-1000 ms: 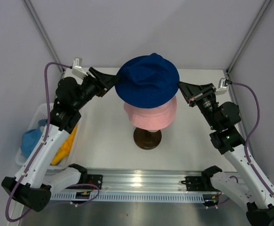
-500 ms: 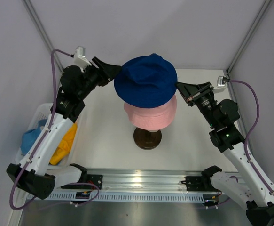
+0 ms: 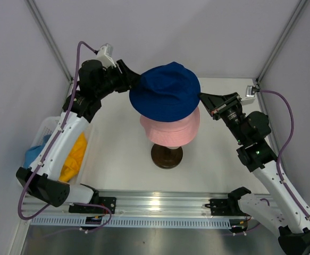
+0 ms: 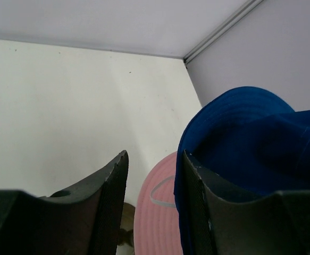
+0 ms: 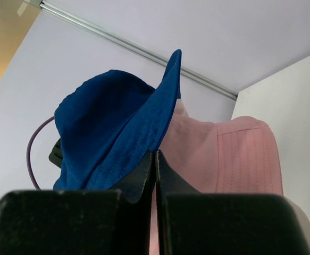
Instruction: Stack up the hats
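My right end effector [image 5: 155,155] is pinched tight on the brim of the navy hat [image 3: 166,90], its fingers meeting on the fabric with no gap showing. My left end effector [image 4: 155,156] stands moderately open and grips nothing; the navy brim lies just beside one finger, inside the gap. Both arms reach in from opposite sides, with bare worktop [image 3: 117,143] around the stand and the enclosure walls close behind. The navy hat sits tilted over the pink hat [image 3: 170,130], which is on the mannequin head above its dark base [image 3: 167,155]. The light blue hat [image 3: 35,156] and the yellow-orange hat [image 3: 75,156] lie crumpled in the white basket [image 3: 40,133] at the left edge.
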{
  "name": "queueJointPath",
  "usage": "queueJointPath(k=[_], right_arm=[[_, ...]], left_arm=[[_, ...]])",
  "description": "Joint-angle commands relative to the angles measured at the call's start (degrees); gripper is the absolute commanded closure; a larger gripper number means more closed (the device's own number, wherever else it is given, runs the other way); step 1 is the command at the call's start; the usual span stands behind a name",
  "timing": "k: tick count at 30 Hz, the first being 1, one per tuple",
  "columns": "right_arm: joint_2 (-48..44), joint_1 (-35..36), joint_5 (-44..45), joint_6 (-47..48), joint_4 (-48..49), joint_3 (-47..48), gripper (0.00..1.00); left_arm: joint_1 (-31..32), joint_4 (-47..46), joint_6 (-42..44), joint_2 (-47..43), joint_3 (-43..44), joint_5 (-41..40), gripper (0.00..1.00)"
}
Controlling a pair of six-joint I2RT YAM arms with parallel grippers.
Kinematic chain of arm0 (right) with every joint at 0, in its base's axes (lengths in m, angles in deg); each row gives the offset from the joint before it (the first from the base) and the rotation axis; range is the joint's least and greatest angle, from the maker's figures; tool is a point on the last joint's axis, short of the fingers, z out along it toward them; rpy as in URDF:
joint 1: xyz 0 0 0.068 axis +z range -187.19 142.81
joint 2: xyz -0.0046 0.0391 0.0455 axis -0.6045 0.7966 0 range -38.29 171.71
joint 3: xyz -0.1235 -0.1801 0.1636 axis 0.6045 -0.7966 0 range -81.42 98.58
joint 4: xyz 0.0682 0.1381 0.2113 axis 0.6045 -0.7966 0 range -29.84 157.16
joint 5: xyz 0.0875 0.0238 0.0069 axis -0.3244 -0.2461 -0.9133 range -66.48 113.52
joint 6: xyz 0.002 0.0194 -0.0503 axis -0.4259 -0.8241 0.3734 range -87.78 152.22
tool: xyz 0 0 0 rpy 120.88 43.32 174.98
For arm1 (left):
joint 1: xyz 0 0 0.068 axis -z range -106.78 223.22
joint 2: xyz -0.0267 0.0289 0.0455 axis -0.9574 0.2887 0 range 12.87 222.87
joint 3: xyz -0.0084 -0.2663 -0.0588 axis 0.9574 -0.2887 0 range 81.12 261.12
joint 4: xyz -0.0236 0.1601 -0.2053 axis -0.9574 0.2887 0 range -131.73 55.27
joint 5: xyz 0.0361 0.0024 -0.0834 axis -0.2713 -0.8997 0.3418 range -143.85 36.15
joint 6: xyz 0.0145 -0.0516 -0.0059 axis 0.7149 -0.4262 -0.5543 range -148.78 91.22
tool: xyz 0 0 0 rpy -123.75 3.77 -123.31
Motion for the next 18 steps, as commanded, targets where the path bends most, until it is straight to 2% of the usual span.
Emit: queueJointPath(k=[1, 6, 9, 10, 11, 14, 15, 16, 18], right_arm=[[-0.55, 0.28, 1.46, 1.62, 0.12, 2.33, 1.0], [-0.37, 0.28, 1.98, 1.62, 0.12, 2.25, 1.0], [-0.11, 0.28, 1.9, 1.53, 0.21, 2.33, 1.0], [-0.11, 0.28, 1.9, 1.53, 0.21, 2.25, 1.0], [-0.28, 0.28, 1.98, 1.62, 0.21, 2.25, 1.0], [-0.63, 0.28, 1.9, 2.32, 0.47, 1.81, 1.0], [-0.98, 0.28, 1.9, 2.67, 0.73, 1.63, 1.0], [-1.07, 0.28, 1.81, 3.81, 0.82, 1.46, 1.0], [-1.86, 0.19, 1.81, 5.31, 0.04, 1.1, 1.0]], left_arm=[[0.58, 1.75, 3.47, -1.7, 0.11, -0.21, 0.53], [3.22, 2.45, 6.99, -2.5, 0.28, -5.64, 0.64], [3.31, 2.63, 7.08, -1.19, 0.98, -4.96, 0.8], [3.31, 2.72, 6.21, -0.83, 1.33, -4.43, 0.93], [3.4, 2.72, 5.59, -0.65, 1.07, -4.08, 0.99], [3.22, -0.87, -0.72, -2.58, -4.17, -6.17, 0.99], [3.14, -3.41, -3.44, -6.42, -6.64, -7.58, 0.99], [3.05, -10.66, -7.99, -8.72, -12.23, -8.81, 0.99], [1.82, -15.89, -11.89, -14.68, -18.69, -8.91, 0.99]])
